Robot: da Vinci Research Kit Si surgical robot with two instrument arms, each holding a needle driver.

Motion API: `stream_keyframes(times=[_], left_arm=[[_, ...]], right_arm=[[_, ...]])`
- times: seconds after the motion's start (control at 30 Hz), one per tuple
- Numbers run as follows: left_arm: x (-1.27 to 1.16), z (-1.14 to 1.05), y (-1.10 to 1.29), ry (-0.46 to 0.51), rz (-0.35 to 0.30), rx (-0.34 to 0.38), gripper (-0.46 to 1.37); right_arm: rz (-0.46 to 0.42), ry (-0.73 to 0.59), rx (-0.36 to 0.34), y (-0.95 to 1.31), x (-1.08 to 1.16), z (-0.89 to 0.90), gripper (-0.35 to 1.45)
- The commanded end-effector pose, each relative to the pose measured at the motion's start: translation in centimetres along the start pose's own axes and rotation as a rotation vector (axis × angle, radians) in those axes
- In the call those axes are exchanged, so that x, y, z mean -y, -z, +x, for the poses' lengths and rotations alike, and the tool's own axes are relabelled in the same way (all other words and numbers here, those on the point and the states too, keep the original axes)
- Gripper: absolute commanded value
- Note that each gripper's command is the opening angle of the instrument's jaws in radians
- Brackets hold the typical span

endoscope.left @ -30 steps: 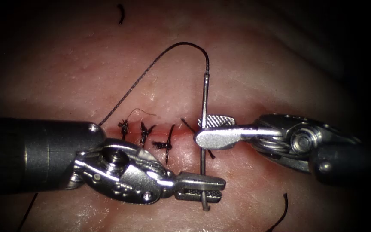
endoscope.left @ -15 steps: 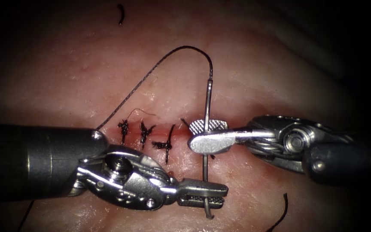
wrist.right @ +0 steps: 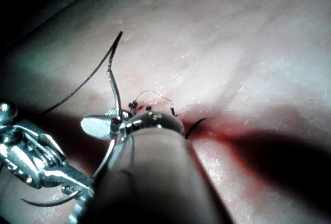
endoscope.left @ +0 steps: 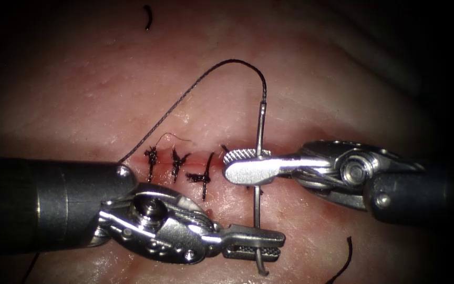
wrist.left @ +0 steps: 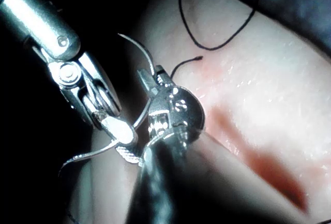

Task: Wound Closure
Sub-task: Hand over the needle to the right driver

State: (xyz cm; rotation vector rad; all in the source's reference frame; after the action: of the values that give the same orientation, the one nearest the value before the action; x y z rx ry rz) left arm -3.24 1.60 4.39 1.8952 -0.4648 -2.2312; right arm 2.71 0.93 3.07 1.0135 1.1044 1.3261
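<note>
The curved steel needle (endoscope.left: 258, 184) runs roughly twelve to six o'clock, free of the tissue (endoscope.left: 316, 79), its hooked tip at the six o'clock end. The left tool (endoscope.left: 253, 245) has its ridged jaws closed on it near the tip; the right tool (endoscope.left: 248, 165) has its jaws still open around it mid-curve. Braided dark thread (endoscope.left: 206, 79) arches from the needle's tail toward nine o'clock, above the knotted stitches (endoscope.left: 177, 165) on the cut (endoscope.left: 214, 160).
</note>
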Motion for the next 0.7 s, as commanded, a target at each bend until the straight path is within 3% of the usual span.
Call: stream_keyframes(times=[0.03,0.23,0.43,0.47,0.5,0.53,0.67,0.7], left_arm=[[0.0,0.0,0.0,0.001,-0.01,-0.001,-0.35],[0.01,0.01,0.01,0.002,-0.01,-0.001,-0.35],[0.03,0.02,0.01,0.004,-0.01,-0.001,-0.35],[0.03,0.03,0.01,0.004,-0.01,-0.001,-0.35],[0.03,0.03,0.01,0.004,-0.01,-0.001,-0.35],[0.02,0.03,0.01,0.005,-0.01,0.0,-0.35],[0.02,0.05,0.0,0.011,-0.009,0.002,-0.35],[0.02,0.05,-0.01,0.023,-0.012,0.003,-0.26]], right_arm=[[-0.005,-0.001,-0.002,0.01,0.0,0.0,-0.04],[-0.008,0.0,-0.005,0.03,-0.01,0.0,-0.11],[-0.008,0.0,-0.005,0.04,-0.01,0.0,-0.03],[-0.009,-0.001,-0.005,0.05,-0.01,0.0,-0.1],[-0.011,-0.001,-0.008,0.05,-0.02,0.0,-0.3],[-0.018,-0.001,-0.015,0.05,-0.02,0.01,-0.35],[-0.045,-0.002,-0.043,0.04,-0.04,0.03,-0.35],[-0.047,0.009,-0.044,0.04,-0.05,0.04,-0.35]])
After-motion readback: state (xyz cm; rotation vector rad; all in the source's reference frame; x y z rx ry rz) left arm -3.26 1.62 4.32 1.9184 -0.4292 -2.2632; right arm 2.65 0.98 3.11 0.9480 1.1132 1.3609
